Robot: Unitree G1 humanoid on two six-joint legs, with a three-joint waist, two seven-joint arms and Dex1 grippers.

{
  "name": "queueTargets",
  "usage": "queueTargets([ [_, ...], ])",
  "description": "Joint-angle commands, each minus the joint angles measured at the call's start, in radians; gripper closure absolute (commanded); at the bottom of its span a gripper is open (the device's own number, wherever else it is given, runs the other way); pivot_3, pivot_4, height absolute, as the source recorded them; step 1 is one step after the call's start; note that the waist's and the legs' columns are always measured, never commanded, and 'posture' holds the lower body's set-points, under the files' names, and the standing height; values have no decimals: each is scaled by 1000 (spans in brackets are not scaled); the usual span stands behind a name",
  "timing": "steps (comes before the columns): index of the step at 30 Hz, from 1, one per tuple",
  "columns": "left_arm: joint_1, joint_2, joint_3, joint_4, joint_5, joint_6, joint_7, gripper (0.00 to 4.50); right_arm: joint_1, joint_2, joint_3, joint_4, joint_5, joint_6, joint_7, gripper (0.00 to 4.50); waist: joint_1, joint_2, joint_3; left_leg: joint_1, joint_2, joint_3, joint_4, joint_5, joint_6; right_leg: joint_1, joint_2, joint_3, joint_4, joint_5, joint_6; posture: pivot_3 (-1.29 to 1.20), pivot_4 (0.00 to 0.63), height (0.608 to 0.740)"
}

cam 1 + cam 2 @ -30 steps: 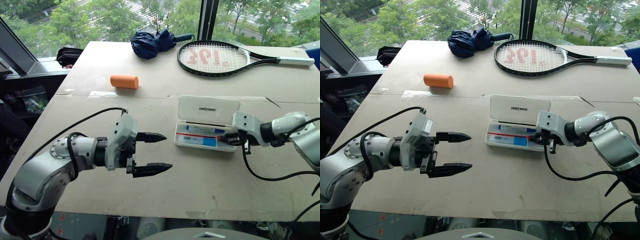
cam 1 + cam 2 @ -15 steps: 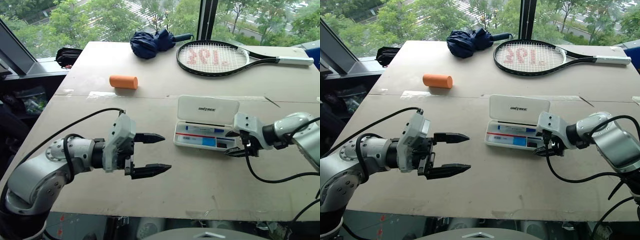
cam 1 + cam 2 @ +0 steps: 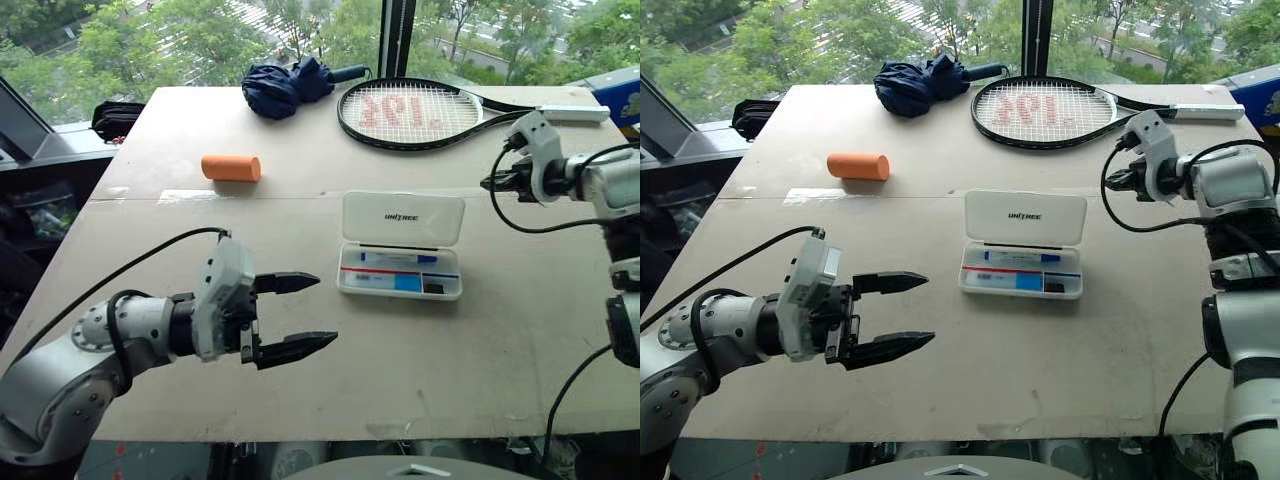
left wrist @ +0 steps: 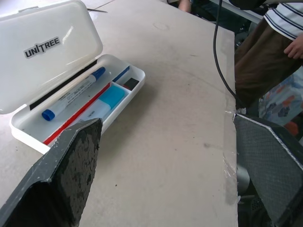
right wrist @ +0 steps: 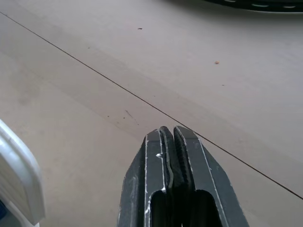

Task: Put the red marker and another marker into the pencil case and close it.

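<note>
Head view: while the flat white plastic pencil case [image 3: 401,246] is lying open mid-table with its rounded lid tilted back, the left gripper [image 3: 293,317] is hovering near its left side, black fingers spread wide and holding nothing.
Head view, far side: the right gripper [image 3: 489,182] is hanging well beyond the case's right end, near the tennis racket [image 3: 432,108], fingers pressed together and empty; an orange cylinder [image 3: 231,167] and a folded blue umbrella [image 3: 283,85] are lying further off.
Left wrist view: the translucent compartmented tray is holding a blue-capped marker [image 4: 72,95] beside a thin red marker [image 4: 75,117]; the case is sitting just past one rough-textured black finger [image 4: 61,175].
Right wrist view: the two fingertips [image 5: 165,156] are meeting with no gap over the matte beige table [image 5: 94,56]; a rounded white corner of the case is showing off to their side.
</note>
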Motion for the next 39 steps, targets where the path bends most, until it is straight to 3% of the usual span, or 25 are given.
queueTargets([
  [1, 34, 1, 41, -51, -25, -26, 20, 0, -109, 64, 29, 198, -39, -124, 160, 4452, -1, 0, 0, -2, 0, 0, 0, 1, -1, -2, -1, 0, 0, 0, 0, 0, 150, 730],
  [5, 71, 4, 71, -75, -43, -27, 53, 0, -141, 81, 65, 259, -63, -183, 382, 4452, 4, 0, 0, -12, -1, -2, 3, 1, -2, -10, -2, -2, 0, 0, 1, 0, 150, 730],
  [8, 120, 3, 110, -98, -62, -24, 69, 0, -105, 12, 90, 42, -7, -88, 611, 4452, 8, 2, 1, -13, -1, -2, 3, 1, -2, -10, -3, -2, 0, 0, 1, 0, 150, 730],
  [11, 144, 1, 111, -107, -67, -33, 78, 0, -22, -52, 121, -220, 60, 25, 662, 4452, 15, 3, 2, -12, -2, -3, 3, 0, -1, -10, -4, -3, 1, 0, 1, 0, 150, 730],
  [14, 150, -1, 96, -102, -59, -44, 82, 0, 96, -83, 137, -467, 100, 133, 639, 4452, 18, 2, 1, -11, -1, -6, 3, -2, 2, -9, -5, -6, 1, 0, 0, 0, 150, 730],
  [17, 142, 0, 75, -90, -47, -55, 81, 0, 271, -58, 167, -638, 73, 144, 501, 4452, 19, 2, 0, -11, -1, -9, 3, -2, 2, -7, -5, -6, 1, 0, 0, 0, 150, 730],
  [20, 140, 7, 67, -79, -37, -63, 70, 0, 417, -52, 205, -715, -9, 73, 363, 4452, 19, 3, -1, -11, -2, -9, 3, -1, 2, -7, -5, -6, 2, 0, 0, 0, 150, 730],
  [22, 142, 11, 67, -72, -31, -68, 60, 0, 489, -72, 216, -752, -58, 7, 298, 4452, 18, -2, -8, -9, -3, -8, 3, -1, 2, -6, -4, -7, 1, 0, 0, 0, 150, 730],
  [24, 143, 15, 65, -64, -24, -73, 50, 0, 541, -80, 172, -795, -49, -24, 255, 4452, 19, -5, -10, -4, -2, -8, 3, -1, 2, 0, -3, -7, 0, 0, 0, 0, 150, 730],
  [26, 146, 13, 60, -44, -1, -84, 38, 0, 661, -4, -66, -922, 120, -173, 228, 4452, 25, -8, -12, 9, -2, -8, 1, -2, 2, 13, -3, -8, -2, -2, -3, 0, 150, 730],
  [28, 157, 12, 57, -30, 31, -102, 24, 0, 759, 28, -229, -1025, 233, -241, 220, 4452, 33, -10, -12, 9, -2, -11, 1, -2, 2, 15, -3, -10, -4, -2, -4, 0, 150, 730],
  [31, 206, -2, 70, 8, 96, -149, -1, 0, 1003, -66, -363, -1128, 177, -361, 216, 3670, 45, 0, -7, 5, -4, -8, 2, -2, 2, 11, -4, -6, -2, 0, 0, 0, 150, 730],
  [35, 320, -17, 126, 59, 170, -233, -77, 0, 1255, -74, -576, -1192, 231, -446, 193, 1625, 42, -1, -7, 4, -3, -8, 1, -2, 3, 10, -3, -8, -4, -1, 0, 0, 150, 730],
  [36, 366, -16, 154, 76, 184, -248, -111, 0, 1340, -54, -666, -1209, 252, -470, 197, 1409, 39, -1, -6, 4, -2, -8, 1, -2, 3, 10, -3, -7, -4, -1, 0, 0, 150, 730],
  [37, 408, -15, 179, 93, 200, -267, -147, 0, 1422, -32, -752, -1225, 273, -489, 194, 672, 38, -1, -7, 5, -1, -7, 1, -2, 3, 9, -2, -6, -3, -1, -1, 0, 150, 730],
  [39, 460, -19, 216, 126, 219, -293, -189, 0, 1566, 2, -882, -1242, 286, -556, 212, 154, 42, 1, -7, 7, 0, -6, 0, -2, 3, 10, -1, -6, -2, -3, -3, 0, 150, 730],
])
